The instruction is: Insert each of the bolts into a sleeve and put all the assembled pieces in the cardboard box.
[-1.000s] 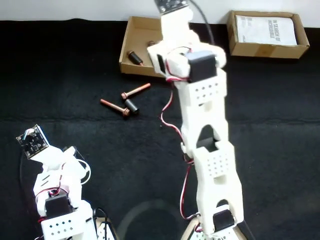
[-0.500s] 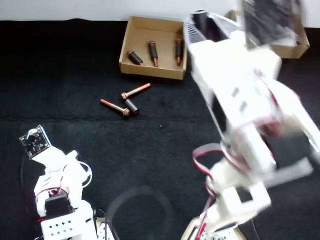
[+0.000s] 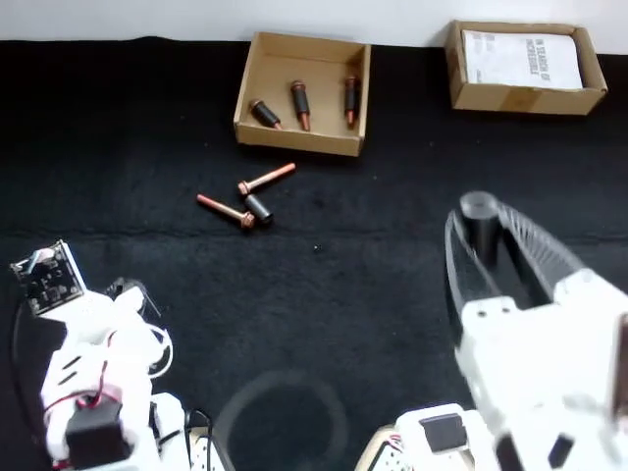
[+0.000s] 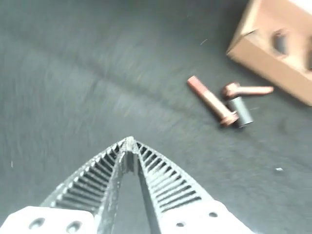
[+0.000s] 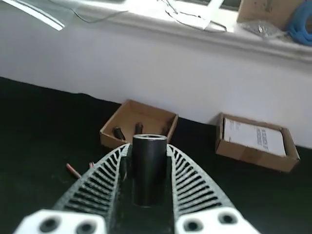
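- Pulled back from over the cardboard box [image 3: 294, 140], the right arm now sits raised at the near right, with the right gripper [image 3: 479, 208] clamped on an upright black sleeve [image 5: 149, 170]
- Step in hand, as I judge it: mating this sleeve with a bolt; three assembled pieces [image 3: 300, 103] already lie in the box
- Next, the left gripper [image 4: 129, 145], closed on nothing, needs to open, lift one of the two loose bolts [image 3: 267, 179] before the box, and align it with the bore
- A second sleeve [image 3: 258, 207] touches the other bolt [image 3: 222, 208] at its head, which may crowd a grasp
- A box with a printed sheet [image 3: 525, 98] stands well apart on the table [image 3: 118, 147]
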Available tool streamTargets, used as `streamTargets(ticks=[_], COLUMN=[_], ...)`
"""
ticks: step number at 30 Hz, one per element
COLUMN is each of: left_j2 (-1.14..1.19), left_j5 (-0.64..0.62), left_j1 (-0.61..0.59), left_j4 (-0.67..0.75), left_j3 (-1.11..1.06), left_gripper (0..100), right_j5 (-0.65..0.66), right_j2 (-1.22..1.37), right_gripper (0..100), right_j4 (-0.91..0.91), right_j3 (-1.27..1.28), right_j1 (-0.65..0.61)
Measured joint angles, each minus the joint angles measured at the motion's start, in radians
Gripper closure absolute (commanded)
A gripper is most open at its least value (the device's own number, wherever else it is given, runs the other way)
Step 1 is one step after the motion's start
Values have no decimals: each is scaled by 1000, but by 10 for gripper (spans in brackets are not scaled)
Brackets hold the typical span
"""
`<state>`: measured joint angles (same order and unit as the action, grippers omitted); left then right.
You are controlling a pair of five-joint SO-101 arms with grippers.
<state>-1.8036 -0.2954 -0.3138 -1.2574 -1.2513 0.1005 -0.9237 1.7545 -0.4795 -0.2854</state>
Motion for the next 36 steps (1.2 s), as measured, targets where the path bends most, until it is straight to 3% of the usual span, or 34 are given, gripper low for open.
streamTargets(ticks=[8, 14, 20, 25, 28, 32, 36], left_j2=[124, 494, 887, 1137, 1257, 1379, 1462], left_j5=[37, -43, -18, 249, 493, 819, 1163], left_j1=[176, 242, 250, 250, 249, 249, 250], left_j4=[-77, -81, -83, -81, -71, -23, 17], left_j3=[252, 528, 752, 878, 934, 971, 973], left_gripper=[991, 991, 990, 989, 967, 863, 851], right_j5=[0, 3, 3, 3, 3, 3, 3], right_j2=[-451, -770, -901, -902, -902, -902, -902], right_gripper=[991, 991, 991, 991, 991, 991, 991], right_j4=[-127, -322, -431, -531, -585, -623, -631], right_j3=[589, 956, 1168, 1267, 1326, 1369, 1370], right_j1=[121, 218, 328, 422, 445, 456, 456])
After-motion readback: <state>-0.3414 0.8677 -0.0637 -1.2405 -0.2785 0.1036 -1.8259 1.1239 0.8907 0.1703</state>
